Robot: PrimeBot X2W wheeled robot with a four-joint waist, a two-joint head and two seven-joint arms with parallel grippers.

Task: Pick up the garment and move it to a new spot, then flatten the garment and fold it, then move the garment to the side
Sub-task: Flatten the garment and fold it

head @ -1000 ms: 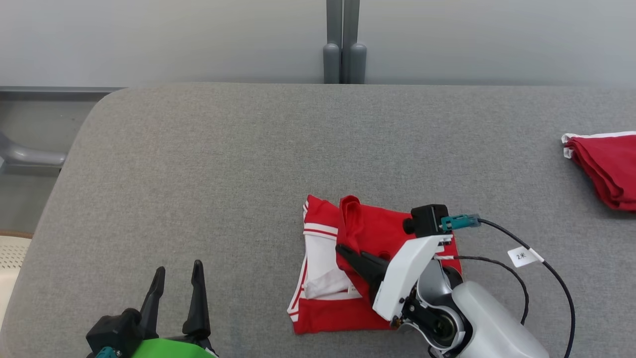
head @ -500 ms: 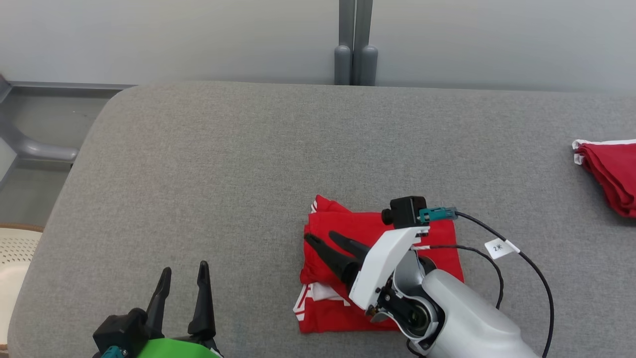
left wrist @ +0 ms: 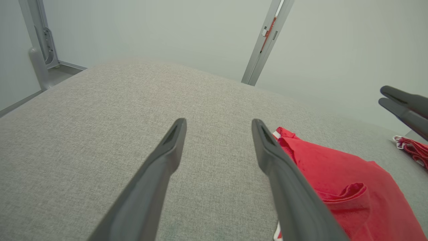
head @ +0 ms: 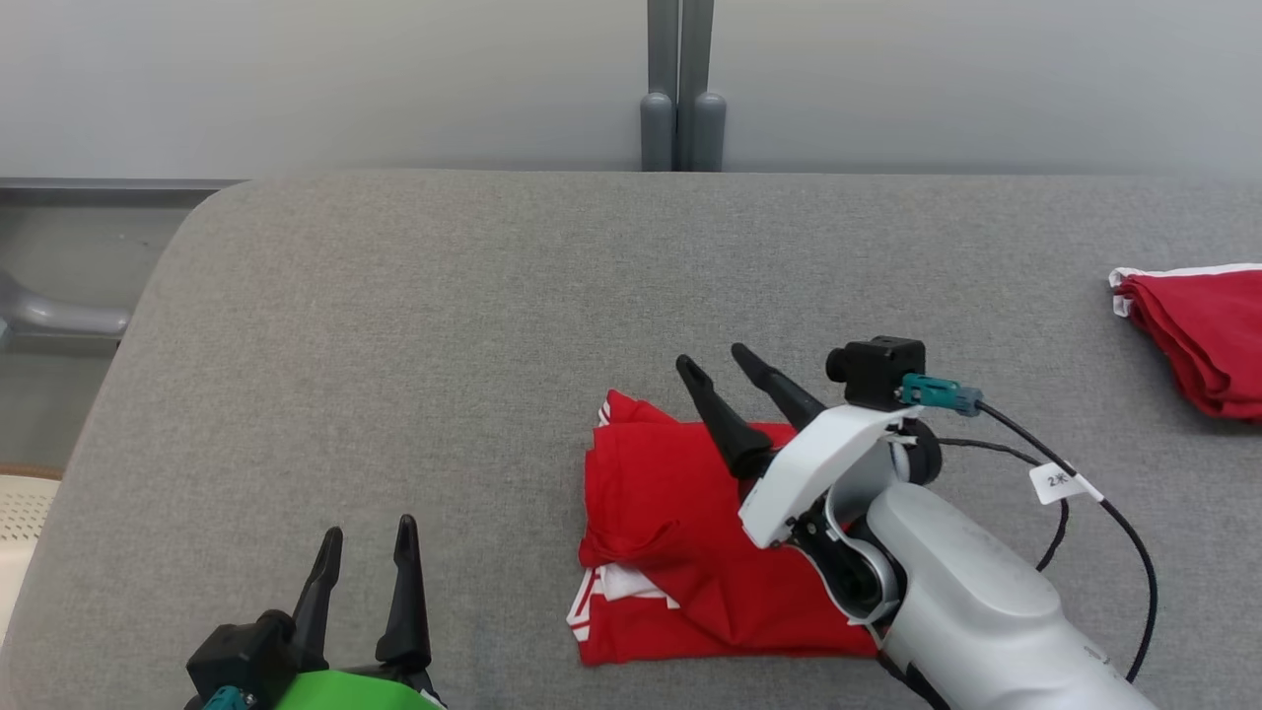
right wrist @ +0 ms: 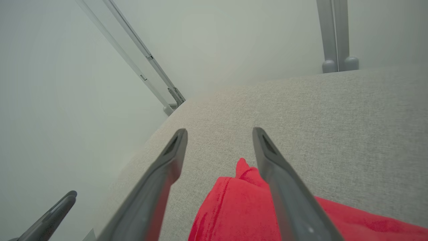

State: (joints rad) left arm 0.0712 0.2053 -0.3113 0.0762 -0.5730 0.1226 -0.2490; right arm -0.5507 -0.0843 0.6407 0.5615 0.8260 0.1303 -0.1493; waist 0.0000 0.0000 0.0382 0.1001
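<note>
Red soft garment (head: pixel 670 513) is lying limp and light — a pinch at its thick folded edge is looking safest. Left gripper (head: pixel 369 527) and right gripper (head: pixel 710 357) are standing wide, empty.

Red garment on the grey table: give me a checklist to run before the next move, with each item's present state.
1. Right hand open, holding nothing: ok.
2. Left hand open, apart from the garment: ok.
3. Garment wholly on the table: ok.
4. Fold tidy: not ok. A white-striped layer sticks out at its near left corner, with a ridge above it.
5. Bare table to the garment's left: ok.
6. Other red cloth lies apart at the far right: ok.
</note>
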